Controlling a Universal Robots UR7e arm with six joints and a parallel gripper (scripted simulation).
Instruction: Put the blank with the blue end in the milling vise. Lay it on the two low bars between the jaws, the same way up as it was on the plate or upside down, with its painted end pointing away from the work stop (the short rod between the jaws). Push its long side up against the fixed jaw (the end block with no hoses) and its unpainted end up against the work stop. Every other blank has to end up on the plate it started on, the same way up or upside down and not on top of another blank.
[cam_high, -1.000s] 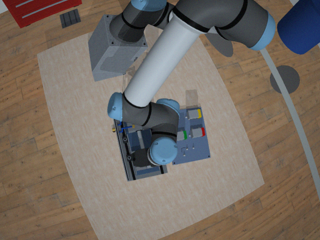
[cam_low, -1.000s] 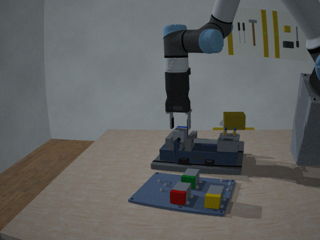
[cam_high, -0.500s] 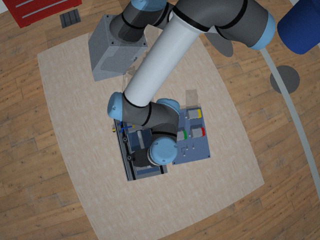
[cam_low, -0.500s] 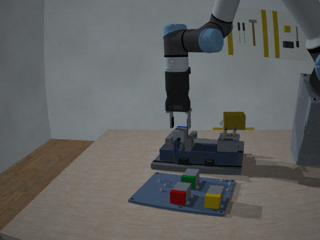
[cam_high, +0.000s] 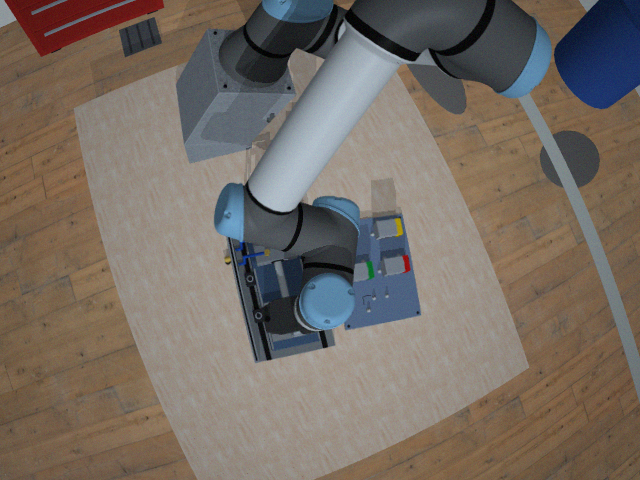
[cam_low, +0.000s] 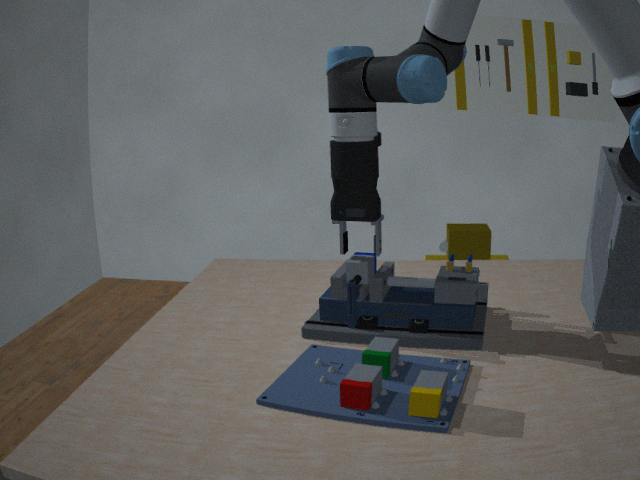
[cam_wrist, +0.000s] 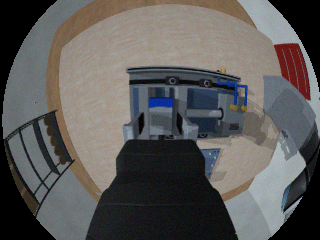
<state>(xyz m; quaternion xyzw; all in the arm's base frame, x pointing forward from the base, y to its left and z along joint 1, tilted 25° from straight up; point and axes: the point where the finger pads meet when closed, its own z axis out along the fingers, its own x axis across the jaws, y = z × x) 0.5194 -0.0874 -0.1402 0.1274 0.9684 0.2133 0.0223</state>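
The pale, wood-grained table (cam_high: 180, 403) (cam_low: 155, 413) (cam_wrist: 95, 75) filled the middle of the top view. On it, just below the centre of that frame, lay the milling vise's grey base plate (cam_high: 327, 342) (cam_low: 392, 338) (cam_wrist: 145, 78), with a flat blue plate (cam_high: 398, 304) (cam_low: 299, 382) (cam_wrist: 212, 157) near its right side. A grey pedestal (cam_high: 193, 113) (cam_low: 604, 268) (cam_wrist: 290, 105) stood toward the upper left, well apart from the blue plate.

Grey walls (cam_low: 206, 155) dimly surround a wood-plank floor (cam_high: 67, 361) (cam_low: 67, 351).
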